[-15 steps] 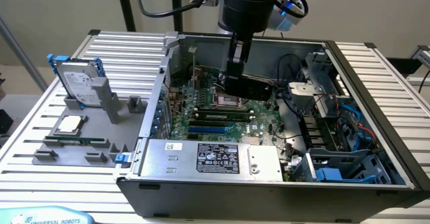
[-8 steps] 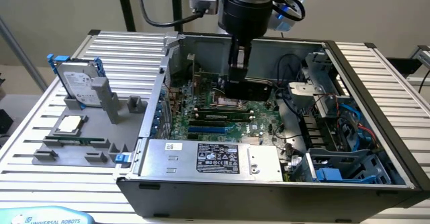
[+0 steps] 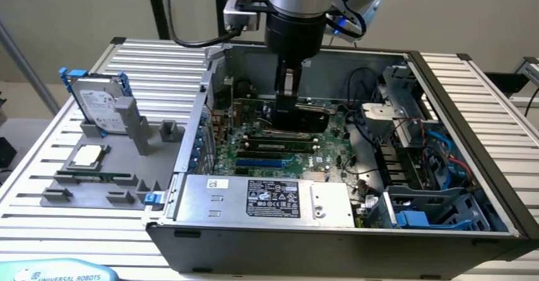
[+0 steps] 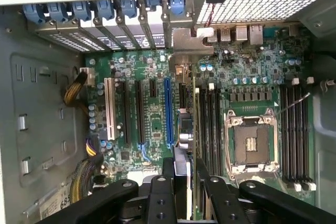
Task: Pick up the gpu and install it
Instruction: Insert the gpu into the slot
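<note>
Wrist view shows the gpu (image 4: 188, 140) edge-on, a slim dark slab running from the gripper (image 4: 184, 174) toward the back wall of the case, with its silver end bracket (image 4: 184, 45) at the far end. The fingers (image 4: 157, 198) are clamped on either flank of the card, so you have it held, not set down. In the exterior view the gpu (image 3: 301, 120) hangs below the gripper (image 3: 289, 98), inside the case (image 3: 471, 123) and above the motherboard (image 3: 269, 155). I cannot tell whether its lower edge touches any connector.

Take the blue slot (image 4: 168, 111) as your reference; it looks to me the likely seat. The card's edge runs parallel to it and just beside it, on the flank of the blue slot that faces the CPU socket (image 4: 251, 142) (part of that offset may be only the card's height above the board).

Judged from this, the step in hand is alignment. Hold the card upright and parallel to the blue slot and bring its edge over the slot's line. Check that the bracket lines up with the rear opening that serves the blue slot, not its neighbour. Lower straight, with no twist. A tilted card is likely to jam at one end or scrape the parts beside the blue slot.
</note>
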